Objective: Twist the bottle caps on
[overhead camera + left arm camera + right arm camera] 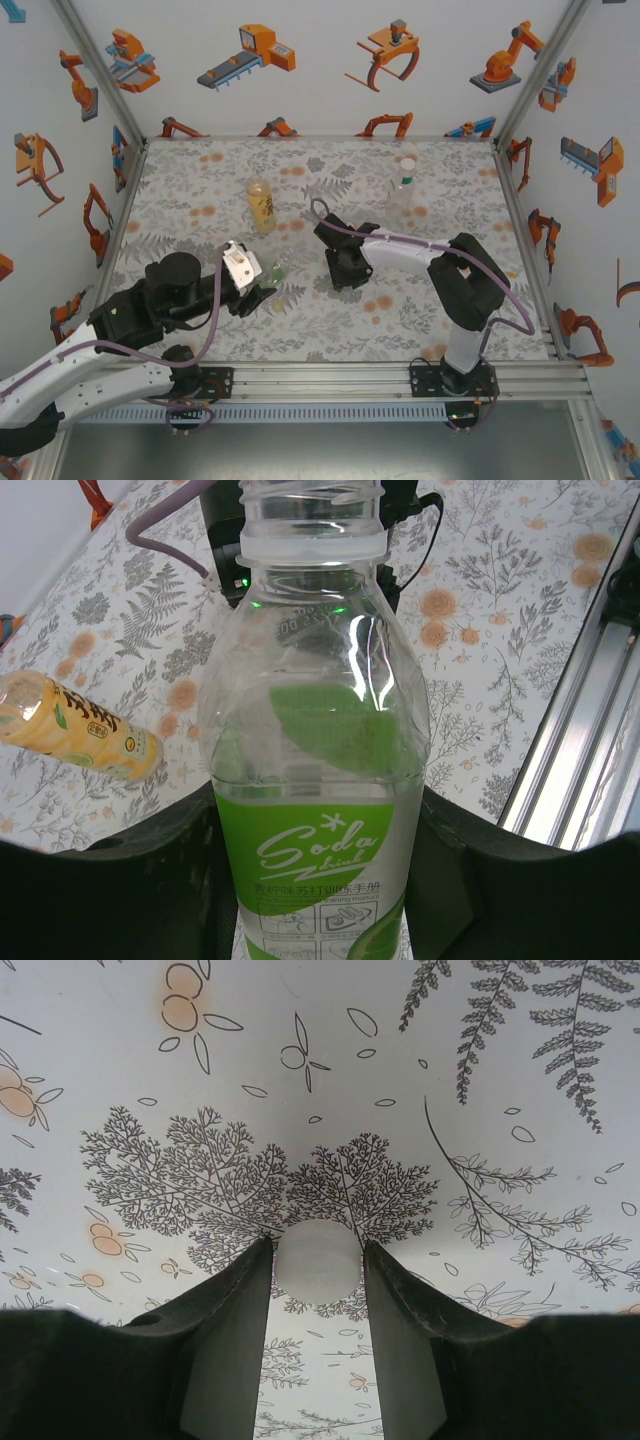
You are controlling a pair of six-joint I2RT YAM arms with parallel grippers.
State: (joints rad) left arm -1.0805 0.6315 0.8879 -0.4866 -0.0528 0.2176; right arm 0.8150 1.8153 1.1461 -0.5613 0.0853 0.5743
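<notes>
Left end effector (320, 890) grips the green-label bottle (320, 730), neck open. Beside it, right end effector (318, 1255) pinches a white cap (318, 1272) over the tabletop (200, 170), unfitted. Amber bottle (261, 205) and slim bottle (402, 190) behind, possibly capped.

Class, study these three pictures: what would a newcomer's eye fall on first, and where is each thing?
First, the clear Soda bottle with the green label, uncapped, clamped in the left gripper at the near left of the table. Next, the small white cap pinched in the right gripper near the table's middle. Behind them an amber bottle stands upright.
</notes>
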